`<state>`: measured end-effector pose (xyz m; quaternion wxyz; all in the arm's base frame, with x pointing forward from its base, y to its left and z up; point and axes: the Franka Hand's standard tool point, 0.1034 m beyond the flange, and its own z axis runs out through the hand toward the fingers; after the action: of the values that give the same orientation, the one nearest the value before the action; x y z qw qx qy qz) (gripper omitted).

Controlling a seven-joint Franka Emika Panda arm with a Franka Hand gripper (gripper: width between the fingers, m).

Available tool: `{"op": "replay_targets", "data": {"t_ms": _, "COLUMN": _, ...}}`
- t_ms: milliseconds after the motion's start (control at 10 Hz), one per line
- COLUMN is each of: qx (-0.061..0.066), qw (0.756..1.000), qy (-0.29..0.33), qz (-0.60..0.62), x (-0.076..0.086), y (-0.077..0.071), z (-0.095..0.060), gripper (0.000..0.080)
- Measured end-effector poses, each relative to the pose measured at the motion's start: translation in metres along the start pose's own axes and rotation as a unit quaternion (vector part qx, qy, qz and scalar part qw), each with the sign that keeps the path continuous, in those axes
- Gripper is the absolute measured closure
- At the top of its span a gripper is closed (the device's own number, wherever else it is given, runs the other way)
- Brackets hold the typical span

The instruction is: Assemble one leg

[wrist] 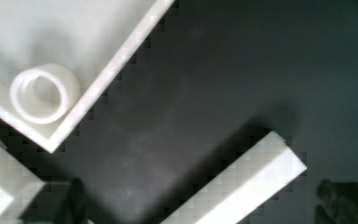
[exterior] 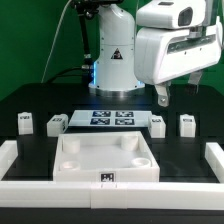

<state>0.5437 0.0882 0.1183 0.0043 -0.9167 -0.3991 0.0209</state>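
Four small white legs with tags stand in a row behind the tabletop: two on the exterior view's left (exterior: pixel 24 122) (exterior: pixel 56 123) and two on its right (exterior: pixel 157 124) (exterior: pixel 187 124). The large white square tabletop (exterior: pixel 105 160) lies in front of them. My gripper (exterior: pixel 160 96) hangs above the table, to the right of the tabletop, touching nothing. In the wrist view my gripper (wrist: pixel 197 206) is open and empty, its dark fingers (wrist: pixel 48 206) far apart. That view shows a tabletop corner (wrist: pixel 87 40) with a round socket (wrist: pixel 43 92). No leg shows there.
The marker board (exterior: pixel 110 118) lies between the legs at the back. White raised borders run along the left (exterior: pixel 8 160), right (exterior: pixel 215 160) and front (exterior: pixel 110 196) of the black table. A white strip (wrist: pixel 256 185) crosses the wrist view.
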Motion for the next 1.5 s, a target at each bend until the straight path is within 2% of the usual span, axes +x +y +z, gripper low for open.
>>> {"op": "replay_targets", "data": {"t_ms": 700, "qx": 0.001, "qw": 1.0, "qy": -0.001, "qz": 0.005, "x": 0.0, "y": -0.001, "z": 0.002, "gripper": 0.015}}
{"op": "replay_targets", "data": {"t_ms": 800, "qx": 0.003, "qw": 1.0, "qy": -0.004, "qz": 0.003, "x": -0.001, "y": -0.001, "z": 0.0, "gripper": 0.015}}
{"op": "replay_targets", "data": {"t_ms": 900, "qx": 0.007, "qw": 1.0, "qy": -0.012, "qz": -0.005, "x": -0.005, "y": 0.001, "z": -0.008, "gripper": 0.015}}
{"op": "replay_targets", "data": {"t_ms": 1000, "qx": -0.008, "qw": 0.998, "qy": 0.009, "qz": -0.062, "x": -0.011, "y": 0.005, "z": -0.005, "gripper": 0.015}}
{"op": "replay_targets", "data": {"t_ms": 1100, "qx": -0.014, "qw": 0.992, "qy": 0.016, "qz": -0.121, "x": -0.034, "y": 0.005, "z": 0.008, "gripper": 0.015}}
{"op": "replay_targets", "data": {"t_ms": 1200, "qx": -0.014, "qw": 0.986, "qy": 0.015, "qz": -0.166, "x": -0.052, "y": 0.009, "z": 0.017, "gripper": 0.015}}
{"op": "replay_targets", "data": {"t_ms": 1500, "qx": -0.018, "qw": 0.969, "qy": 0.013, "qz": -0.248, "x": -0.073, "y": 0.026, "z": 0.031, "gripper": 0.015}}
